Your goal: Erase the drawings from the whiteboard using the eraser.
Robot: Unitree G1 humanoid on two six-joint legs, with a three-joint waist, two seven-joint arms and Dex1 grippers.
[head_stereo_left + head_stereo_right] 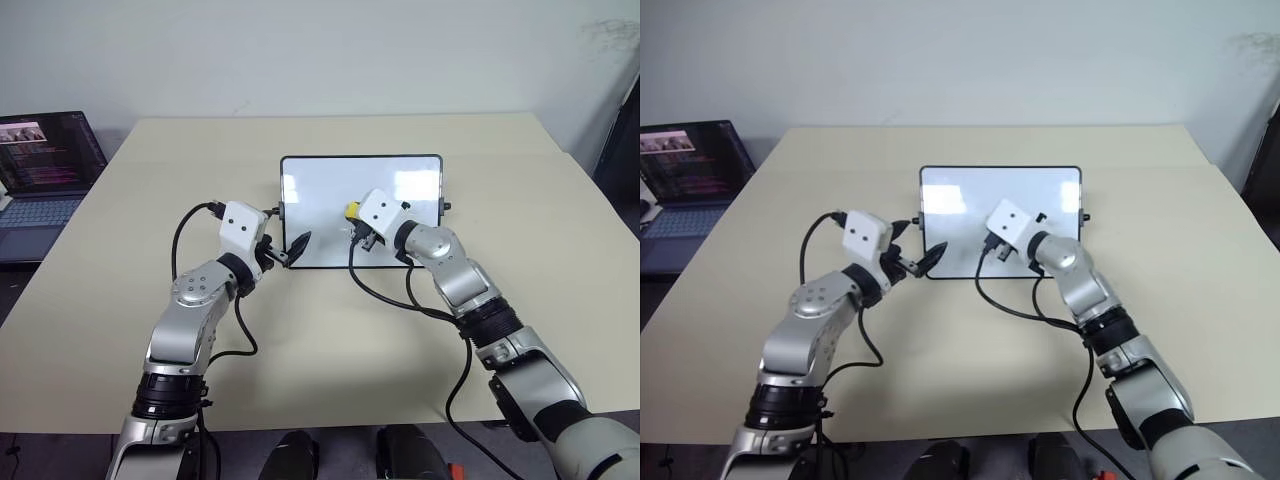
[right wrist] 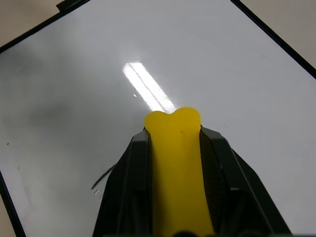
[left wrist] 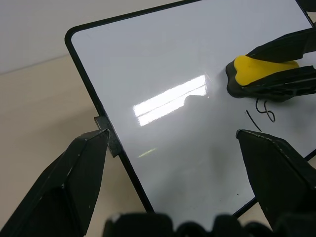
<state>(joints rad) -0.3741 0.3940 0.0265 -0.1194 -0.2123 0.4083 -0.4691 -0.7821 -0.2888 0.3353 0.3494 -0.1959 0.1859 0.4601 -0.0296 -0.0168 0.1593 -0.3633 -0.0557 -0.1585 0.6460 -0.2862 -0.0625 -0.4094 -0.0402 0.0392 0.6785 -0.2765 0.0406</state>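
Note:
The whiteboard (image 1: pixel 330 190) stands tilted at the middle of the table. My right gripper (image 2: pixel 173 133) is shut on the yellow eraser (image 2: pixel 174 148), whose dark underside rests against the board's face. Just below the eraser (image 3: pixel 261 71) a few thin black strokes of the drawings (image 3: pixel 264 111) show on the white surface, and a short stroke (image 2: pixel 103 177) lies beside my right fingers. My left gripper (image 1: pixel 293 250) is at the board's lower left corner, jaws wide apart. One of its fingers (image 3: pixel 59 187) is off the board's edge and the other (image 3: pixel 281 177) is over its face.
An open laptop (image 1: pixel 45 170) sits at the table's left edge. The beige table (image 1: pixel 330 340) reaches out on all sides of the board. Black cables loop from both wrists down over the table in front of the board.

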